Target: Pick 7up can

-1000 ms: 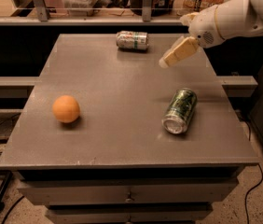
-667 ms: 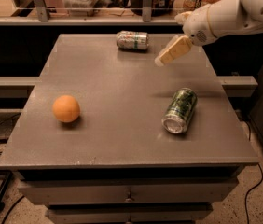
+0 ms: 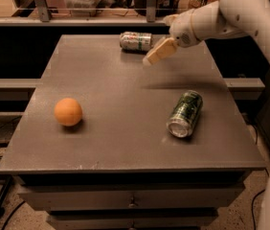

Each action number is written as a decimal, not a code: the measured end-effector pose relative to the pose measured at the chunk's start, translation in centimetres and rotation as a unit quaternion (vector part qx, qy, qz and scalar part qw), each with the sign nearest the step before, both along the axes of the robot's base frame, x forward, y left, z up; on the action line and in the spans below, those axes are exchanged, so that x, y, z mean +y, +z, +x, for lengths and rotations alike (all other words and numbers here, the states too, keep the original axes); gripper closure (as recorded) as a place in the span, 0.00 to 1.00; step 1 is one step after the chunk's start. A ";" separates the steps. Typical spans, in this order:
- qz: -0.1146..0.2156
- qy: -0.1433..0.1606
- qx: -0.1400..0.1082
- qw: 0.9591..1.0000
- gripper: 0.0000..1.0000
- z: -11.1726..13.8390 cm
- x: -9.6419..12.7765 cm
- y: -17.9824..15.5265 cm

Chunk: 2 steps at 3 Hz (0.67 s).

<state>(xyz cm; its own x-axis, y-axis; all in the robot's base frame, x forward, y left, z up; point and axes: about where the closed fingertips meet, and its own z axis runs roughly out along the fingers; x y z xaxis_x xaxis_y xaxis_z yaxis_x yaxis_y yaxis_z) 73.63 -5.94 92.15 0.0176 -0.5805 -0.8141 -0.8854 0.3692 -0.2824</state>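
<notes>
The 7up can is pale silver-white with green print. It lies on its side near the far edge of the grey table. My gripper hangs above the table just right of and slightly nearer than the can, its tan fingers pointing down-left toward it. It holds nothing. The white arm comes in from the upper right.
A darker green glossy can lies on its side at the right middle of the table. An orange sits at the left middle. Shelving and clutter stand behind the far edge; drawers are below the front edge.
My gripper has moved left and slightly toward the far edge, closer to the 7up can. The cans and the orange have not moved.
</notes>
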 end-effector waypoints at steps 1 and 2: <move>0.019 -0.012 0.002 1.000 0.00 2.6 1.7 -1.6; 0.034 -0.035 0.006 0.999 0.00 4.1 2.2 -2.6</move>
<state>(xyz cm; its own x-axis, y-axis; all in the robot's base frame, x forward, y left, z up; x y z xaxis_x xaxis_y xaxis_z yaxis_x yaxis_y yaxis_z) 77.72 -3.78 89.53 -0.0311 -0.5229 -0.8518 -0.8599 0.4485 -0.2440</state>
